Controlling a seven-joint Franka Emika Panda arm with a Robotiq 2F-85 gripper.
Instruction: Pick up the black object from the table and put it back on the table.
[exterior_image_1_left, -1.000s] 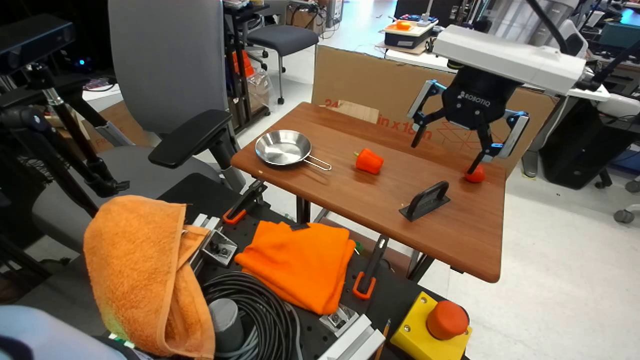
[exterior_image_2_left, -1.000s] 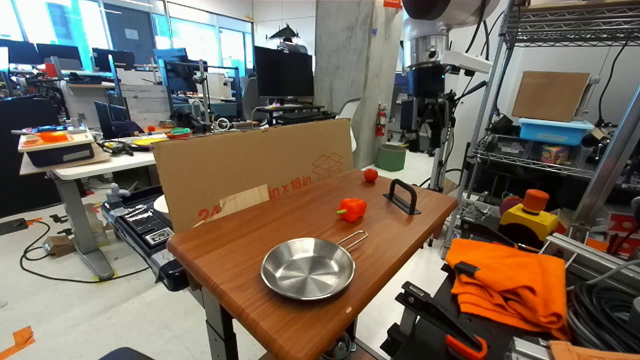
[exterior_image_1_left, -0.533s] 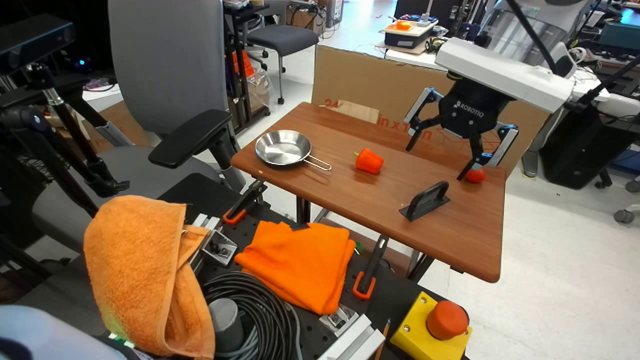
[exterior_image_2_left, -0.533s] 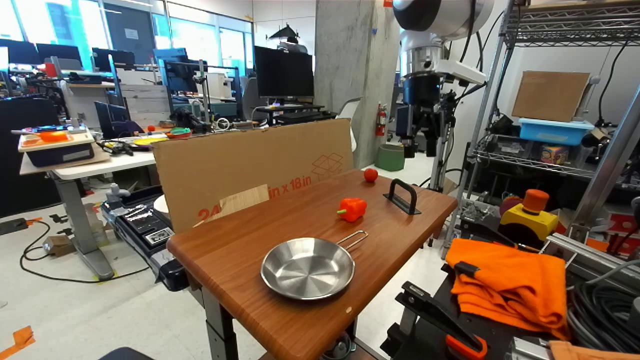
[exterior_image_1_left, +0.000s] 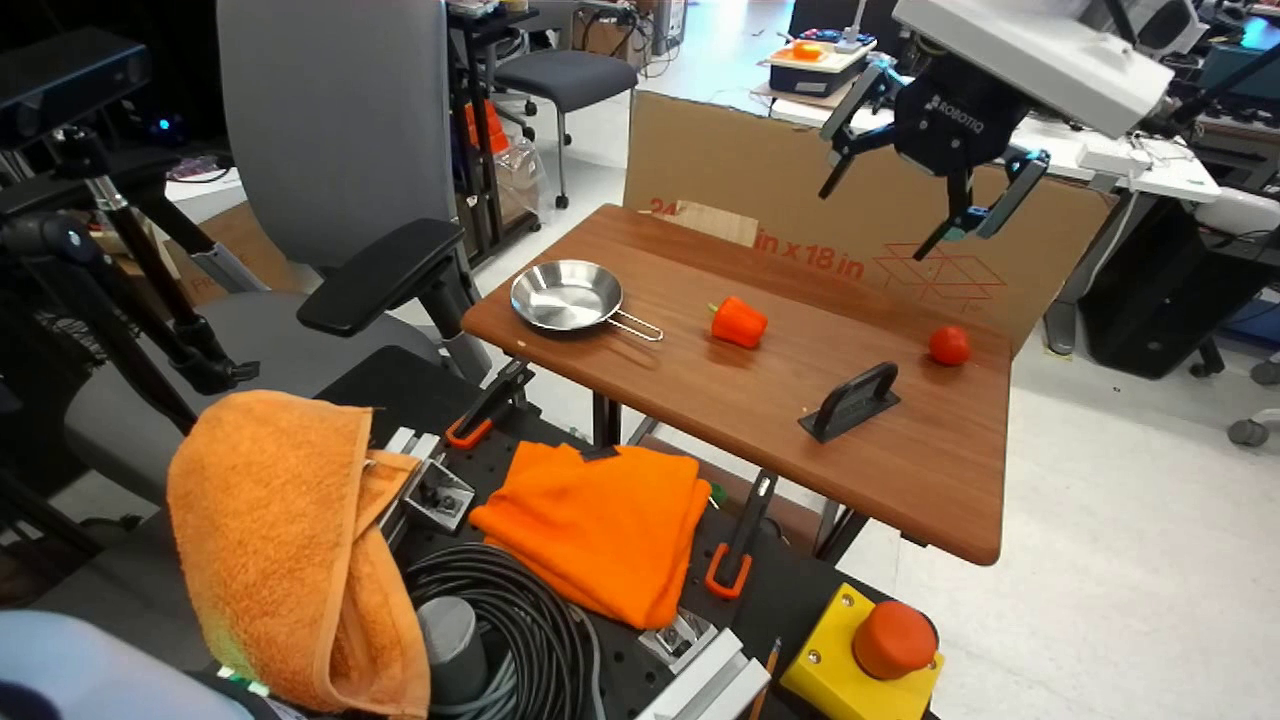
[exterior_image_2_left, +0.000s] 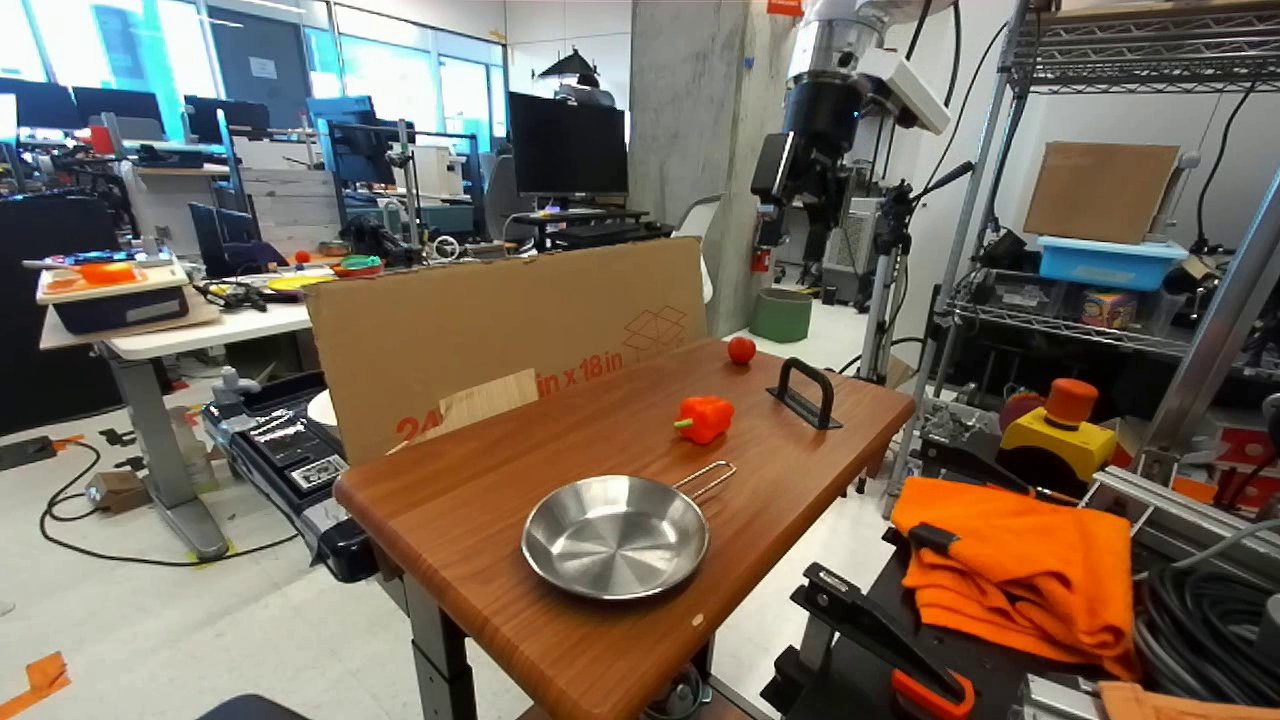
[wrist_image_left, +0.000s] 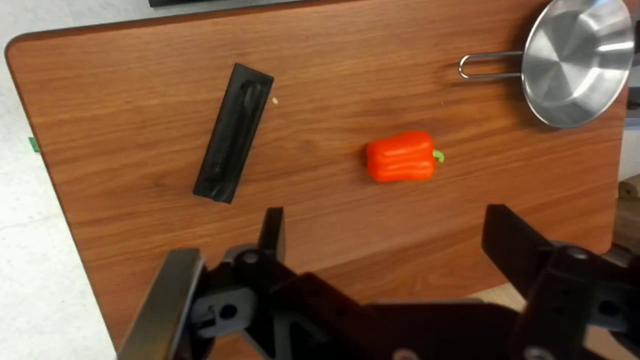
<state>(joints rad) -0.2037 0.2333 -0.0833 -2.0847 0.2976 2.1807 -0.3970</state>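
We have our gripper (wrist_image_left: 385, 210) spread wide and empty, the black object (wrist_image_left: 233, 134) on the table (wrist_image_left: 125, 150), wrist view upper left: lift and return seem both pending or both done

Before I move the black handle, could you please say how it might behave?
The black handle probably won't roll: its flat base lies on the table. Its upright loop doesn't sag, suggesting stiffness. The narrow base might let sideways pushes tip it.

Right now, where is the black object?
In the wrist view, the black object lies on the left part of the table, left of the pepper. In an exterior view, the red tomato sits to its right, farther back.
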